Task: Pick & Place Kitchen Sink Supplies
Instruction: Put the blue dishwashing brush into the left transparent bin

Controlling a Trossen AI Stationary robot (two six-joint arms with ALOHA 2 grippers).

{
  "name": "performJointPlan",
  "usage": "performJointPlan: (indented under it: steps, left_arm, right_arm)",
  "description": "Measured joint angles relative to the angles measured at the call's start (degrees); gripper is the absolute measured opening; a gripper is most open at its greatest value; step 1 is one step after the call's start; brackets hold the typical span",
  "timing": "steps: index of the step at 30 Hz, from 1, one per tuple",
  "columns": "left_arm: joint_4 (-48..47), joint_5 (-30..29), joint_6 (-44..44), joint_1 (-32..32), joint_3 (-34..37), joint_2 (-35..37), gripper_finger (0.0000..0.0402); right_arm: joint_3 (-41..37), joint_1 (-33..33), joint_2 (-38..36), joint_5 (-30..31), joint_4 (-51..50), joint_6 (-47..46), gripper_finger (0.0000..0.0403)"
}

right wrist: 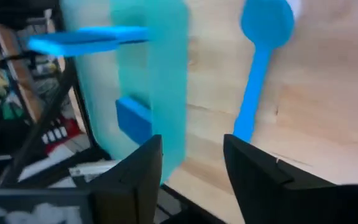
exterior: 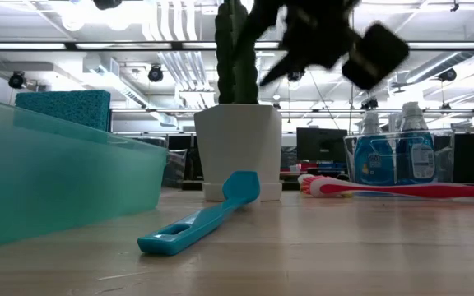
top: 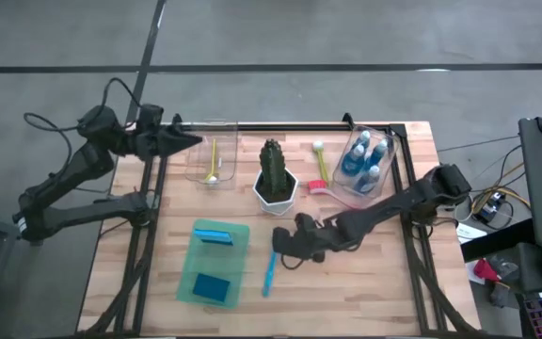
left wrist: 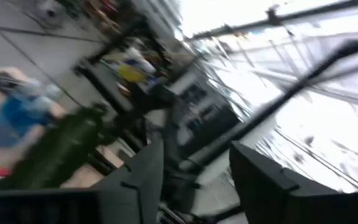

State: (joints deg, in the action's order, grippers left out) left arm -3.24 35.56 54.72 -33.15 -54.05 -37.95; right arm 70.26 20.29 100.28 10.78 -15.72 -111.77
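Note:
A blue long-handled brush (top: 269,273) lies flat on the table right of the green tray, its head (right wrist: 266,22) toward the cactus. My right gripper (top: 278,241) hovers open above the brush's head end; in the low view (exterior: 303,37) it sits well above the table, touching nothing. A light blue sponge (top: 213,234) stands on edge in the tray, and a dark blue one (top: 213,285) lies flat there. A yellow brush (top: 213,162) rests in a clear bin. The pink brush (top: 320,171) lies on the table. My left gripper (top: 194,139) waits open at the far left.
The green tray (top: 238,282) sits left of centre. A cactus in a white pot (top: 274,179) stands at the middle of the table. A clear bin with blue bottles (top: 365,160) sits at the far right. Bare wood lies right of the blue brush.

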Motion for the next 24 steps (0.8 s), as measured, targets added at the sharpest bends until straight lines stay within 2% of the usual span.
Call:
performJointPlan:
  steps: [2,7,13,16,24]
  left_arm:
    - [0.7,2.0,0.5,0.0,0.0,0.4,0.0189]
    - [0.8,2.5,-0.1,0.0,0.0,1.3,0.0201]
    - [0.7,5.0,0.4,0.0,0.0,1.5,0.0202]
    - [0.7,6.0,0.7,0.0,0.0,1.5,0.0202]
    - [0.7,7.5,1.0,0.0,0.0,1.9,0.0202]
  right_arm:
    - [-2.2,0.0,0.8,-0.1,3.1,-2.6,0.0172]
    - [-2.7,0.0,4.6,-0.1,4.6,-7.1,0.0173]
    - [4.2,0.0,12.4,0.1,3.2,-6.9,0.0159]
    - [10.2,0.0,16.9,-0.2,-1.8,-6.5,0.015]
    - [28.7,0.0,25.8,-0.3,-24.5,-2.5,0.0132]
